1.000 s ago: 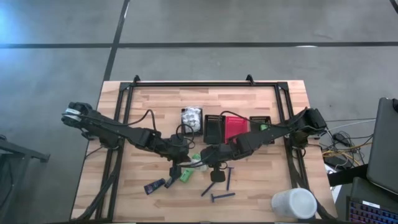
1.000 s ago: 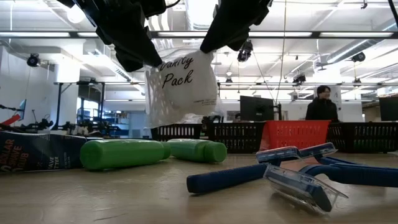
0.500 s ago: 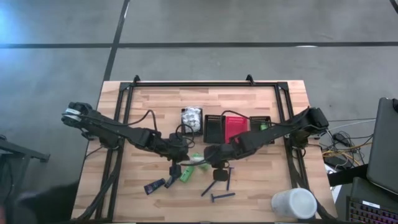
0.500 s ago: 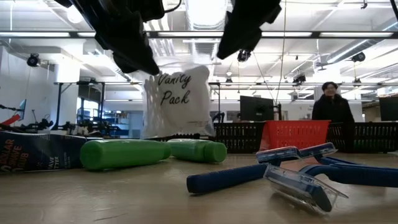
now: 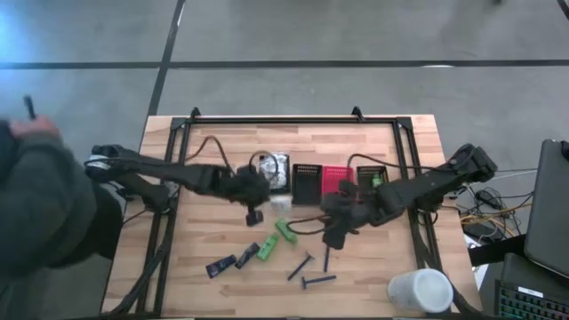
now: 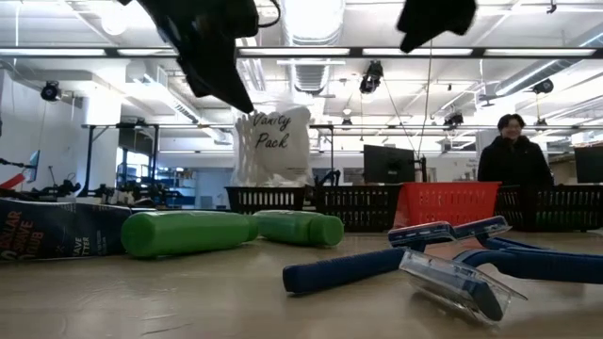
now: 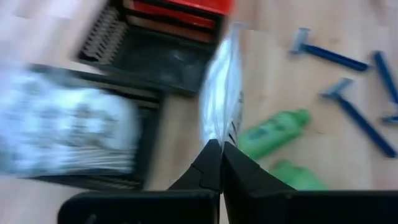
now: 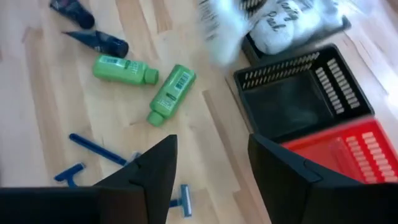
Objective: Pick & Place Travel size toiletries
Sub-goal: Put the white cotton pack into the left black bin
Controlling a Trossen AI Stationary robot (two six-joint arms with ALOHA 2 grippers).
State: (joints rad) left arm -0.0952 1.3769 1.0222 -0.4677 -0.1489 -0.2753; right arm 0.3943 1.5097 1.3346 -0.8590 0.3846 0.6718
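Our left gripper (image 7: pixel 219 155) is pinched on a white packet (image 7: pixel 219 93) beside the black bins (image 5: pixel 307 180); our right gripper (image 8: pixel 211 168) hangs spread. Green bottles (image 5: pixel 276 240) and razors (image 5: pixel 311 267) litter the wooden table (image 5: pixel 222 151); a person (image 6: pixel 513 160) stands behind.

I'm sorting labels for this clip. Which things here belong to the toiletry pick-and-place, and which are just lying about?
Job:
white packet, pinched by left gripper
green bottles
blue razors
black tubes
mesh bins
right gripper, open and empty

Lying about:
white cup
laptop

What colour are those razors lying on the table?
The razors are blue, shown best in the right wrist view.
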